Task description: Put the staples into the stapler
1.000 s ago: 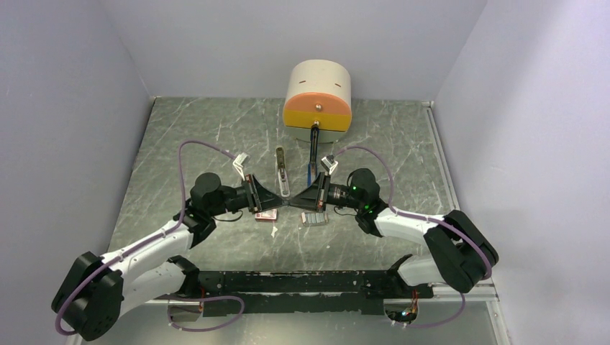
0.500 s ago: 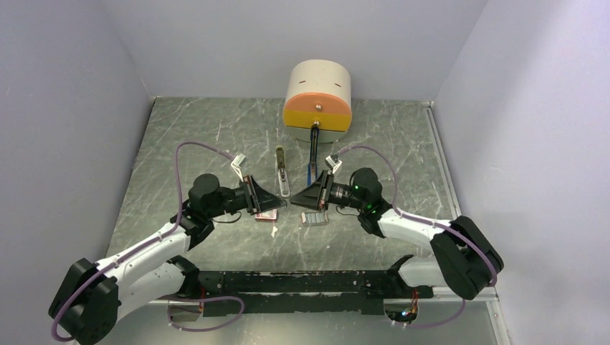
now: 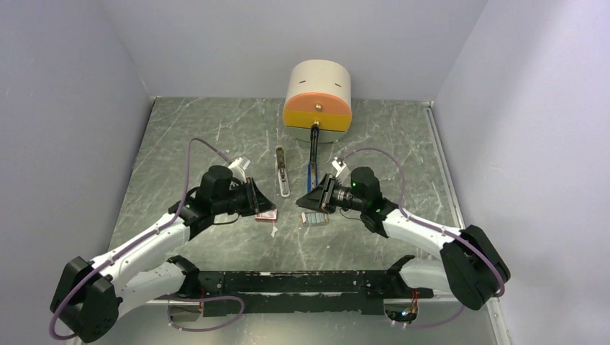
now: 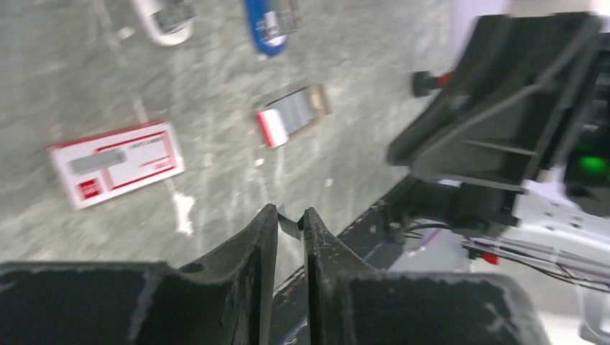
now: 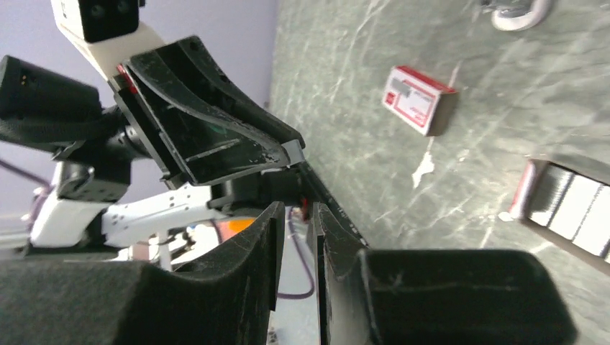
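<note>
While my left gripper [image 4: 290,213] pinches a small grey strip [image 4: 293,226] at its fingertips, my right gripper [image 5: 295,210] faces it a little apart, its fingers parted by a narrow gap with nothing between them. On the table [image 3: 216,129], the staples [image 3: 314,218] lie just beside my right gripper, near the red-and-white box [image 3: 265,215].

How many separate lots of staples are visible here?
2: a staple block in the open tray, beside the red-and-white box; a short strip pinched in the left gripper. The box may hide more.
</note>
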{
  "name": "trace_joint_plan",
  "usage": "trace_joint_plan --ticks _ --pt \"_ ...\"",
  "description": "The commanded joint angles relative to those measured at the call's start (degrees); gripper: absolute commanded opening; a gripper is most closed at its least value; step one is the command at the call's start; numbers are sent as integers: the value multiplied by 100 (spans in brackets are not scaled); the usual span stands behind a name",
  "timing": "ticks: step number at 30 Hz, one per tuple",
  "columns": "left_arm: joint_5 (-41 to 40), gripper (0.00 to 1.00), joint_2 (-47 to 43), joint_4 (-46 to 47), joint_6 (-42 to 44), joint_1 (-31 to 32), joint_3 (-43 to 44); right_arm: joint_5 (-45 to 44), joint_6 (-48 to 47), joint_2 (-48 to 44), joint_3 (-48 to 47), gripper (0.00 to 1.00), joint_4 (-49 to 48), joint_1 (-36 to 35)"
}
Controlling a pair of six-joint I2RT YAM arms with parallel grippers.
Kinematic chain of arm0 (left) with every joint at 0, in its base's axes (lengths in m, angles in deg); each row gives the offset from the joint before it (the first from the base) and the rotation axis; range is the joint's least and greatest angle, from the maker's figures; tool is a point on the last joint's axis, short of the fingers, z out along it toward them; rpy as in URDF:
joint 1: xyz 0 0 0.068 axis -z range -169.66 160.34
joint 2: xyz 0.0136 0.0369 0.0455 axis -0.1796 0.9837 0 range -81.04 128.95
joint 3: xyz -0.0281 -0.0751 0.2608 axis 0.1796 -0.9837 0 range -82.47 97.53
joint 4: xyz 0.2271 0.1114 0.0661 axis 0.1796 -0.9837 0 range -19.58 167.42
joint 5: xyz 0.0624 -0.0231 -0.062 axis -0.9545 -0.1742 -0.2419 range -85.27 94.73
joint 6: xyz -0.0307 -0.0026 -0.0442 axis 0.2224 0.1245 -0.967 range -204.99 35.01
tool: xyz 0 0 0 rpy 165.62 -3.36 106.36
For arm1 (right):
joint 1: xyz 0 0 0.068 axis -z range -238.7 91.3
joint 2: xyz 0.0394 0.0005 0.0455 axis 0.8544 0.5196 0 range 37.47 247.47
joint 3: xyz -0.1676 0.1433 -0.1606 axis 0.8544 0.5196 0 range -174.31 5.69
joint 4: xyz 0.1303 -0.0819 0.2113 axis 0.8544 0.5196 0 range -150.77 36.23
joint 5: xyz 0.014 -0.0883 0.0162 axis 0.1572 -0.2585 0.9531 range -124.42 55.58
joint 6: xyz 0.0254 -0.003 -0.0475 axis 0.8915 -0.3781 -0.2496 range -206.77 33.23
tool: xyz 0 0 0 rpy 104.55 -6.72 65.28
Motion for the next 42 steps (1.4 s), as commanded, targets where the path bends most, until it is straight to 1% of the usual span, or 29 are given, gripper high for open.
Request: trace_joint_plan --ticks 1,4,9,11,16,19,22,27,31,34,37,42 --pt "-941 23 317 -1404 501 139 314 -780 -938 -319 -401 25 1523 55" --pt "-1470 23 695 -1844 571 419 592 -1275 -1296 -500 -590 25 2182 60" --pt "-2389 24 1540 -2560 605 1241 1300 -2013 -1612 -790 -778 24 2911 61" --pt "-2753 23 1942 -2880 565 1681 1607 -2218 -1670 -898 -811 24 3101 57" --pt "-3497 24 2941 -3516 442 2477 2370 -2674 -1673 -1210 -790 23 3453 63" --pt "-3896 24 3626 -3909 371 2868 2817 -2863 -1674 -1371 -752 23 3622 78" --pt "-4116 24 4086 -4090 327 3130 3130 -2945 -1679 -1489 -734 23 3739 92" --pt "-4179 26 4504 -4158 301 3370 3432 -3035 -1679 -1643 -721 22 3859 101" --pt "-3992 35 4585 -3998 372 3401 3412 -3101 -1700 -1724 -725 23 3964 103" --pt "-3832 43 4536 -3816 434 3401 3339 -3166 -1712 -1771 -748 23 4069 104" --pt "-3727 49 4458 -3694 484 3402 3309 -3201 -1729 -1788 -771 23 4188 104" --pt "-3517 56 3957 -3292 591 3392 3214 -3170 -1988 -1498 -944 24 4538 97"
